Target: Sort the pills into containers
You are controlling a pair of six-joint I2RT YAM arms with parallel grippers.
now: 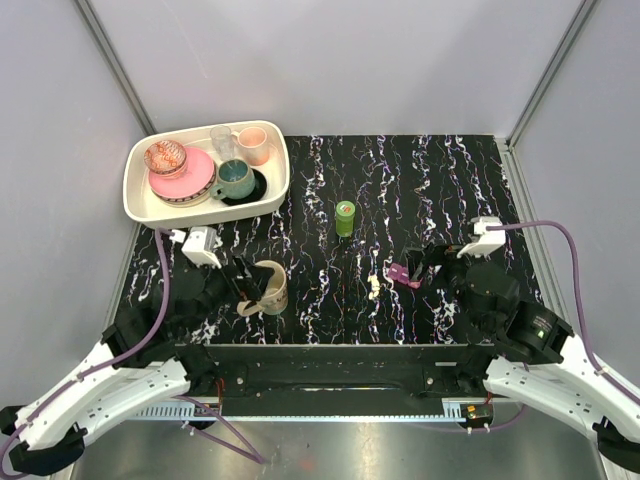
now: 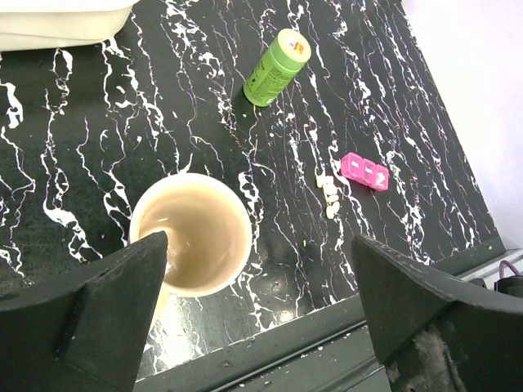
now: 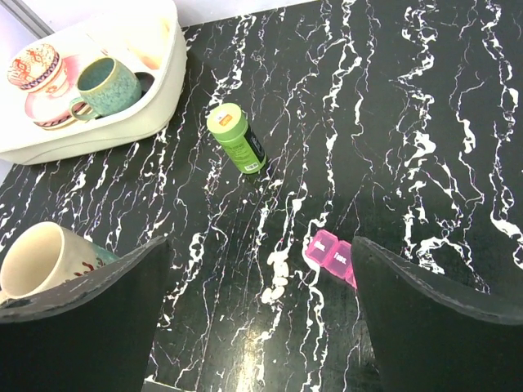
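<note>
Several pale cream pills (image 1: 374,286) lie in a short row on the black tabletop; they also show in the left wrist view (image 2: 329,194) and the right wrist view (image 3: 278,273). The magenta pill box (image 1: 404,274) lies just right of them, lids shut (image 2: 364,171) (image 3: 330,257). The lime-green bottle (image 1: 345,217) stands upright behind them (image 2: 276,68) (image 3: 237,139). My right gripper (image 1: 436,263) is open, hovering above the pill box and pills (image 3: 257,327). My left gripper (image 1: 243,283) is open beside the beige mug (image 2: 257,327).
The beige handled mug (image 1: 270,287) stands at front left, close to my left fingers (image 2: 98,306). A cream tray (image 1: 140,205) at back left holds a pink plate, teal cup (image 3: 106,83), pink cup and a glass. The table's front edge (image 2: 270,343) is close.
</note>
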